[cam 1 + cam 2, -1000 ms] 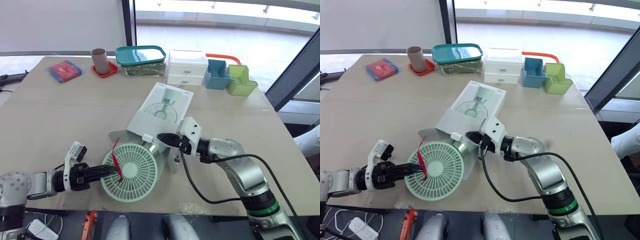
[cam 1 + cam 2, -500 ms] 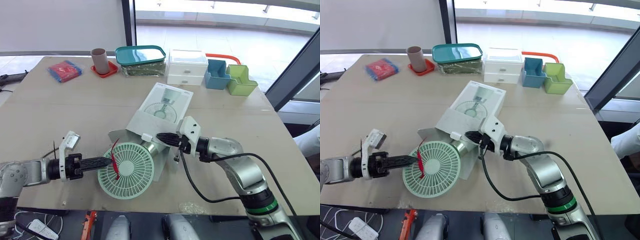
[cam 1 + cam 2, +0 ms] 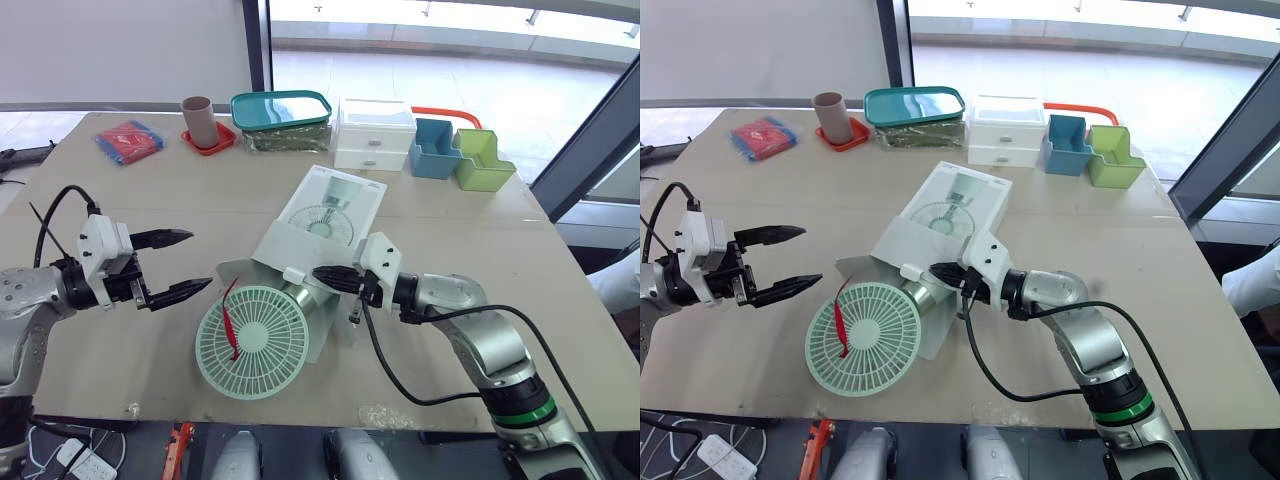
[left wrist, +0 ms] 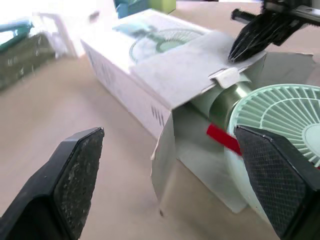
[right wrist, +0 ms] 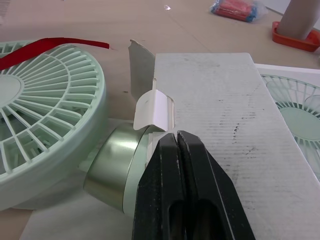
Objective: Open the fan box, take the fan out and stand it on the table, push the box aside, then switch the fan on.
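The fan [image 3: 252, 343] lies on its side, half out of the box [image 3: 330, 208]. Its round grille [image 3: 268, 352] is clear of the mouth and faces the near edge of the table [image 3: 120, 200], with a red ribbon [image 3: 231, 318] hanging across it. The silvery housing [image 5: 111, 165] behind the grille is under the box's top flap [image 3: 290, 245]. So the fan's long axis runs from the grille back into the box, and the box carries that line on, slanting away to the far right. By my reading, the way out is along that line, toward the near left.

The right gripper [image 3: 325, 276] has its fingers pressed together, holding nothing. Its tips rest on the flap just beside the tab, right over the housing. It is the nearer one to the fan, but it looks busy pinning the box down.

The left gripper [image 3: 200, 259] hangs above the table on the fan's left, apart from it, fingers spread wide and pointing across toward the box mouth. The grille lies ahead of those fingers and lower, toward the near edge.

The free, open left gripper seems the one to draw the fan out, dropping to the grille rim and pulling away from the box while the right one holds the flap
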Robot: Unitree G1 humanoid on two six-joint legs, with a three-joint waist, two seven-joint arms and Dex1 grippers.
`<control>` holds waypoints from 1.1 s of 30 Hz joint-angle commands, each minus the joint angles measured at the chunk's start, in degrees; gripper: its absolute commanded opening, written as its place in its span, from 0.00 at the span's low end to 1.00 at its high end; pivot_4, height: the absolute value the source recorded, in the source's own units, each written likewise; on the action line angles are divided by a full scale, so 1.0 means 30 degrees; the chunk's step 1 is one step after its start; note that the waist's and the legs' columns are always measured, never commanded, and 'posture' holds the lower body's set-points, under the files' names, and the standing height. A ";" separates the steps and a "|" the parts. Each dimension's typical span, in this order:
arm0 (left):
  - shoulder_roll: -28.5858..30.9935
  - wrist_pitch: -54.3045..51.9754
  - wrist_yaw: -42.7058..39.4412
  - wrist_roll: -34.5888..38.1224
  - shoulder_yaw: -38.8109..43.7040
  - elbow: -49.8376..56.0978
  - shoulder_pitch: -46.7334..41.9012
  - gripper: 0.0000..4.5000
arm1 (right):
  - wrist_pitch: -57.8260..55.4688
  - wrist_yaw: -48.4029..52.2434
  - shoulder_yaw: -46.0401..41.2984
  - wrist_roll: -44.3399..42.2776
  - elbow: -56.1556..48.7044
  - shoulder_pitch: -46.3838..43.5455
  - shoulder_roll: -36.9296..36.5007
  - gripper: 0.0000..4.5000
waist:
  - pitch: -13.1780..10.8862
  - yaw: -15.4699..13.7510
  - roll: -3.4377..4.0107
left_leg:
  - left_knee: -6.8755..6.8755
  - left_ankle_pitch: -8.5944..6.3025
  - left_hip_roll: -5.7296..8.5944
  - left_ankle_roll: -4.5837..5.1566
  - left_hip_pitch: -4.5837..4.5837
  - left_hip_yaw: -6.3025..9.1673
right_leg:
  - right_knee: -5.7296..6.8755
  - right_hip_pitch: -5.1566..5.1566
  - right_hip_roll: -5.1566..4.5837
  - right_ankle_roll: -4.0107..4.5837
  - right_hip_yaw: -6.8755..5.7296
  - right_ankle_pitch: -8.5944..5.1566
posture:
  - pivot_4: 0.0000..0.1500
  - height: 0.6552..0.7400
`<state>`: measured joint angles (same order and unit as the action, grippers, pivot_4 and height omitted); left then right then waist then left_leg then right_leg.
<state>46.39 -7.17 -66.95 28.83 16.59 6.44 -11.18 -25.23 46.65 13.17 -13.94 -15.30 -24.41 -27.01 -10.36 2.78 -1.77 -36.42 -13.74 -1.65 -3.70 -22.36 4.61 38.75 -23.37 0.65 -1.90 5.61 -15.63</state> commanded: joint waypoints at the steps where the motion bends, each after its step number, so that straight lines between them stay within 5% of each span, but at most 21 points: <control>1: 0.0071 0.4214 -0.0500 -0.1370 0.0905 -0.1142 -0.0049 0.98 | -0.0228 0.0340 0.0091 0.0030 0.0440 0.0414 -0.0335 0.00 | 0.0001 -0.0001 -0.0001 | 0.0000 0.0000 -0.0001 0.0001 0.0000 0.0003 | 0.0001 0.0000 0.0003 0.0001 -0.0006 0.0000 | 1.00 1.00; 16: 0.0156 1.9438 -0.3238 -0.4671 -0.1994 -1.1636 -0.3154 0.98 | -0.0537 -0.0112 -0.1541 -0.1275 -0.0307 0.0740 -0.0114 0.00 | 0.0002 -0.0009 -0.0003 | -0.0004 -0.0005 0.0003 0.0014 -0.0006 0.0005 | 0.0005 0.0005 0.0006 -0.0001 -0.0016 0.0003 | 1.00 1.00; 25: 0.0530 2.3536 -0.6039 -0.2466 -0.4356 -1.2769 -0.3402 1.00 | 0.1033 0.1524 -0.2820 -0.2764 -0.2023 0.1551 -0.1004 0.91 | -0.0007 0.0005 0.0010 | -0.0009 -0.0015 0.0003 0.0032 -0.0023 0.0013 | 0.0027 -0.0009 0.0007 -0.0004 -0.0021 0.0001 | 1.00 1.00; 27: 0.0570 2.4534 -0.6544 -0.1832 -0.4951 -1.2635 -0.3507 1.00 | 0.1707 0.2028 -0.2827 -0.2720 -0.2551 0.1950 -0.1473 0.98 | -0.0006 0.0002 0.0011 | -0.0009 -0.0017 0.0000 0.0034 -0.0021 0.0017 | 0.0042 -0.0011 0.0011 -0.0005 -0.0028 0.0000 | 1.00 1.00; 33: 0.1231 2.8164 -0.7292 -0.0518 -0.7018 -1.2785 -0.3667 1.00 | 0.1889 0.2169 -0.2591 -0.2807 -0.3456 0.2819 -0.2007 0.98 | -0.0007 0.0008 0.0011 | -0.0030 -0.0017 0.0000 0.0035 -0.0018 0.0018 | 0.0060 -0.0006 0.0011 -0.0006 -0.0027 0.0000 | 1.00 1.00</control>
<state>48.24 73.42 -88.52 25.05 -3.16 -32.12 -21.06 -20.78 52.76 6.11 -21.92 -23.12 -16.06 -32.39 -10.38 2.80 -1.74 -36.53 -13.79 -1.65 -3.60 -22.42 4.66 38.95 -23.39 0.68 -1.91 5.53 -15.63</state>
